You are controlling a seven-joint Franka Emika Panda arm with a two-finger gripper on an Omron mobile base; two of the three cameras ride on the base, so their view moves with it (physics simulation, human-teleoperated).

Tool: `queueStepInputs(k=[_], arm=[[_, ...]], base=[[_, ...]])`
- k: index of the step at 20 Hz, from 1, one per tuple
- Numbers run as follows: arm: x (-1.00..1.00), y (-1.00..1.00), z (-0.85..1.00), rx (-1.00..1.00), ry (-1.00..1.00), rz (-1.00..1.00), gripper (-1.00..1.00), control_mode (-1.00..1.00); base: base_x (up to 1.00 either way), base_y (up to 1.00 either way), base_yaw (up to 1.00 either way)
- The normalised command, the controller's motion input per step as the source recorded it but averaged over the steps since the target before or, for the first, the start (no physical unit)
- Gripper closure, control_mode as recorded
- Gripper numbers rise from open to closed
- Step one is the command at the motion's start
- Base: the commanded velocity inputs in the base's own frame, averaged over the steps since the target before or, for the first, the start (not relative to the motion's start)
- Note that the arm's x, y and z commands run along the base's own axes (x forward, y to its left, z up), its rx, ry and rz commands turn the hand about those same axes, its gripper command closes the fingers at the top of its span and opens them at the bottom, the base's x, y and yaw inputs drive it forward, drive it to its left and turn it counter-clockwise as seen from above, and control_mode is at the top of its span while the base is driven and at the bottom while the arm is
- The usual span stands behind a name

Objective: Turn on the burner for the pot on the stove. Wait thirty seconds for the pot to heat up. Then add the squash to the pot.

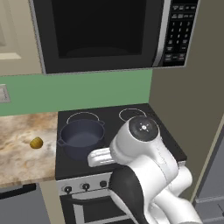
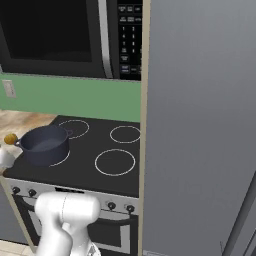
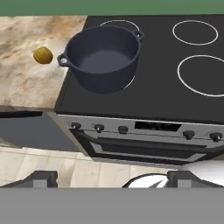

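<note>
One pot (image 3: 104,57), one squash (image 3: 43,55), four rings (image 3: 195,32)

The arm (image 1: 144,175) consists of glossy white rounded housings with dark grey-black joint sections between them. 1 cylindrical housing ends in a flat dark cap (image 1: 143,127) bearing a small white circular marking at its centre. The gripper (image 3: 112,177) has 2 small dark grey, blocky finger tips (image 3: 43,178).

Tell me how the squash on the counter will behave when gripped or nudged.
The squash looks small and rounded, so a nudge would probably roll it across the flat marble counter. Its ribbed yellow skin suggests a firm, stiff body that should take a pinch. Nothing sits against it, so it likely lifts easily.
</note>
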Motion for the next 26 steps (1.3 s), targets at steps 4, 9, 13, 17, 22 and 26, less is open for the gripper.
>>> queueStepInputs(k=[4, 9, 13, 17, 22, 26], arm=[[-0.54, 0.47, -0.51, 0.06, -0.01, 0.00, -1.00, -1.00], [-0.51, 0.35, -0.54, 0.07, 0.00, 0.00, -1.00, -1.00], [-0.50, 0.02, -0.44, 0.05, 0.00, 0.00, -1.00, -1.00], [-0.44, 0.00, -0.43, 0.02, -0.01, 0.00, -1.00, -1.00], [-0.36, 0.01, -0.52, 0.01, -0.02, 0.00, -1.00, -1.00], [-0.29, 0.09, -0.55, 0.00, -0.04, 0.00, -1.00, -1.00]], base=[[0.00, 0.00, 0.00], [0.00, 0.00, 0.00], [0.00, 0.00, 0.00], [0.00, 0.00, 0.00], [0.00, 0.00, 0.00], [0.00, 0.00, 0.00]])
